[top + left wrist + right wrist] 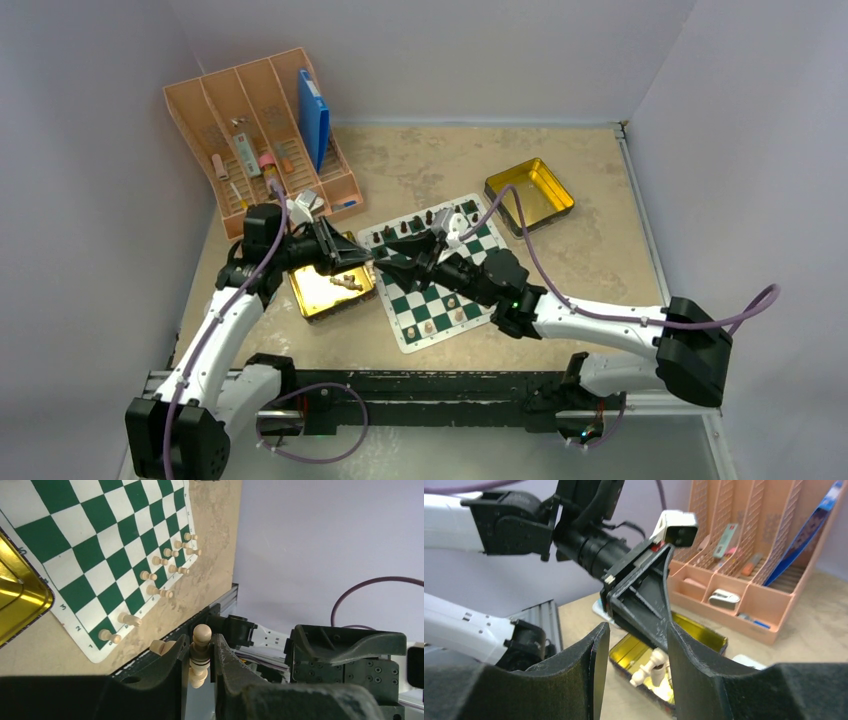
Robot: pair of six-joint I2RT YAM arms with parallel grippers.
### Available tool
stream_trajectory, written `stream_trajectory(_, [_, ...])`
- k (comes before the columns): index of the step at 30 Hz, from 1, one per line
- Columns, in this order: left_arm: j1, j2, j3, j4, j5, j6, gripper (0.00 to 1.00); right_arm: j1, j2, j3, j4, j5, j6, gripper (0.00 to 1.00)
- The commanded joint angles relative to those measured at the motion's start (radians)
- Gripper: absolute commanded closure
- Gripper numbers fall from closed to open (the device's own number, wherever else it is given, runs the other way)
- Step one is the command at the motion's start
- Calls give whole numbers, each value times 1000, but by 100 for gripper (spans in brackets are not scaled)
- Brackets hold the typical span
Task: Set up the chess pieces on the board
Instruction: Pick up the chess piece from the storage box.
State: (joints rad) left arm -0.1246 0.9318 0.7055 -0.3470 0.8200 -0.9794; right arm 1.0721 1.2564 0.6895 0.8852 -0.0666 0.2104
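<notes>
Left hand [199,647]: nearly closed, pinching one pale piece [202,633] by its stem, in the air just left of the board.
Right hand [636,630]: fingers half apart, holding nothing.
Board [100,530]: one flat mat of green and white squares with a white border.
Pieces [159,560]: about ten pale ones, turned, round-headed, standing in two rows along the board's near edge, and dark ones along its far edge.
Tins: two, shallow, square, shiny gold; one right of the board [535,195], one left [315,295] with loose pieces in it.
Organizer [263,130]: one, peach plastic, four slots.
Worktop [420,160]: mottled beige.
</notes>
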Motion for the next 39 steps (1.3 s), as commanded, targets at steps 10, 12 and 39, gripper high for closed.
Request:
stream_trajectory(10, [6, -27, -21, 225, 92, -195, 100, 2, -26, 128, -150, 69, 213, 50])
stream_trajectory(12, [6, -42, -35, 245, 87, -229, 100, 3, -40, 79, -96, 76, 195, 50])
stream_trajectory(39, [6, -252, -23, -168, -348, -617, 100, 15, 1, -30, 167, 20, -298, 52])
